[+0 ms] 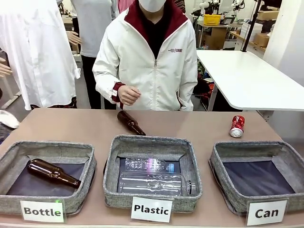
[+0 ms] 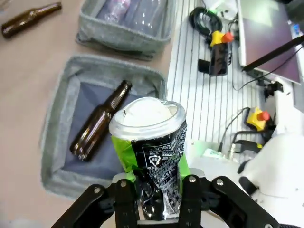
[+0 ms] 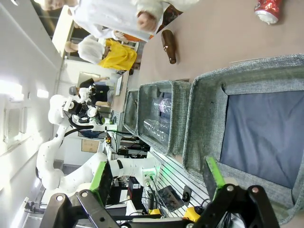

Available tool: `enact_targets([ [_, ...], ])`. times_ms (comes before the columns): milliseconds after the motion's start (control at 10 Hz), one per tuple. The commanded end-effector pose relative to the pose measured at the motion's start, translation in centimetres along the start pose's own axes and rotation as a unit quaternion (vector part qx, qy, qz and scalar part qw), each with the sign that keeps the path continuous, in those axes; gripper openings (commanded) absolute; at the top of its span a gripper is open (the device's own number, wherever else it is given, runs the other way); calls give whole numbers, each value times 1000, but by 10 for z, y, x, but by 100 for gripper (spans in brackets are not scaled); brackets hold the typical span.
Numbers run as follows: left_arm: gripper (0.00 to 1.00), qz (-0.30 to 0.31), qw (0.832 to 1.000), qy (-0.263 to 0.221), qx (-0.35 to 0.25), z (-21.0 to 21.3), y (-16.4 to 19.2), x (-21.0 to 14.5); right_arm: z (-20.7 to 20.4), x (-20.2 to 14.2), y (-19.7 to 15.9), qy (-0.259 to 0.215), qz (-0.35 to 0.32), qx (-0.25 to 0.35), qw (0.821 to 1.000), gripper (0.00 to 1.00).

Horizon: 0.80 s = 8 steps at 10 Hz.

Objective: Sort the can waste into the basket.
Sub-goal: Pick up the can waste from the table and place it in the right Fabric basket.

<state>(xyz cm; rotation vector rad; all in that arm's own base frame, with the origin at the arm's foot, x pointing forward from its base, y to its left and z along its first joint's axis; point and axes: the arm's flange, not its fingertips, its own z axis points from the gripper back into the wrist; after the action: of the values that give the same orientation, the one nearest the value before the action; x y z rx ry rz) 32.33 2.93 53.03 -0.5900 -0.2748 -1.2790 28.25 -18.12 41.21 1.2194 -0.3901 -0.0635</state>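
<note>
In the left wrist view, my left gripper (image 2: 156,190) is shut on a crushed dark can (image 2: 151,142) with white print and a silver end, held up beside the basket labelled "Bottle" (image 2: 56,114). A red crushed can (image 1: 236,126) lies on the table behind the grey "Can" basket (image 1: 247,147), which has nothing in it. The right wrist view shows my right gripper (image 3: 156,175) open and holding nothing. It hovers just off the near side of the Can basket (image 3: 209,109), with the red can (image 3: 267,9) beyond the basket's far rim.
A brown bottle (image 1: 130,122) lies on the table behind the "Plastic" basket (image 1: 152,141), which holds clear bottles. Another brown bottle (image 1: 51,173) lies in the "Bottle" basket (image 1: 47,147). A person (image 1: 147,61) stands at the far edge of the table.
</note>
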Motion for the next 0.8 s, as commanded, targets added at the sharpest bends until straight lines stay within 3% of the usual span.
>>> enact_targets([
  [0,35,-46,999,1,11,-19,-5,53,0,3,0,-8,14,11,1000,100],
  [100,35,-55,998,6,25,-34,-8,94,0,0,0,0,0,0,1000,100],
  [200,35,-104,994,0,25,-47,-6,143,34,-11,31,24,23,-17,999,100],
  [300,35,-177,984,-26,18,-64,-5,201,66,-27,49,96,21,-50,994,100],
  [600,35,-288,957,-34,11,-152,-13,349,127,-51,56,66,38,-91,993,100],
  [700,35,-327,945,-25,-11,-198,-19,397,150,-52,51,29,31,-92,995,100],
])
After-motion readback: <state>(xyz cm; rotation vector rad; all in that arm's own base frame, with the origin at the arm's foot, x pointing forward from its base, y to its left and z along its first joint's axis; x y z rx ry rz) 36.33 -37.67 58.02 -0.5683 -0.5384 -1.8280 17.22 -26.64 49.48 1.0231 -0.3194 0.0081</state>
